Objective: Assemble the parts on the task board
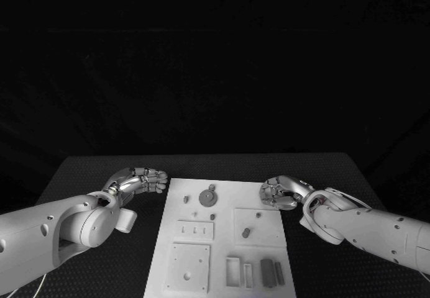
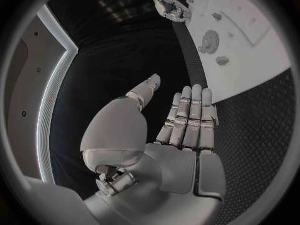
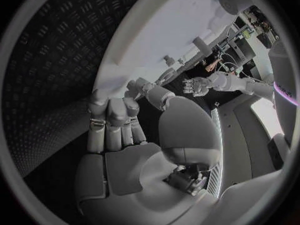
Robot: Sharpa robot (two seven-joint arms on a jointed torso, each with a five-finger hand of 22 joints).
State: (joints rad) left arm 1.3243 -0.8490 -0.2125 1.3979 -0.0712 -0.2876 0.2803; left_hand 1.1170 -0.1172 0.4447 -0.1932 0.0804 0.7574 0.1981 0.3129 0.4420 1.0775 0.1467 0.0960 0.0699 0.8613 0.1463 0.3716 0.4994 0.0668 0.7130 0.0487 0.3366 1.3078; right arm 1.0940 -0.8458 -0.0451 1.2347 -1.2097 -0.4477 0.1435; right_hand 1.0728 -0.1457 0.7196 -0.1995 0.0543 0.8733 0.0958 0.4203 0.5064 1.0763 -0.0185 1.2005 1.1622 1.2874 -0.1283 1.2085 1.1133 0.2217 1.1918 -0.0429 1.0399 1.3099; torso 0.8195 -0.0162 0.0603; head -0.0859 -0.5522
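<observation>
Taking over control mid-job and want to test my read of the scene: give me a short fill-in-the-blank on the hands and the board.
1. The task board lies ____ the two hands.
2. The left hand holds ____.
3. The round disc part lies nearer the robot's ____ hand.
4. The right hand has its fingers ____ at the board's edge.

Missing words: between; nothing; left; curled

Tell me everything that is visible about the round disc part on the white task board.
The round disc part is grey and flat, looks like plastic or metal, and has a small ring-shaped tab at its far edge. It lies flat on the task board, near the far end, between the two hands. A small peg-like piece sits just to its left. Neither the left hand nor the right hand touches it.
</observation>
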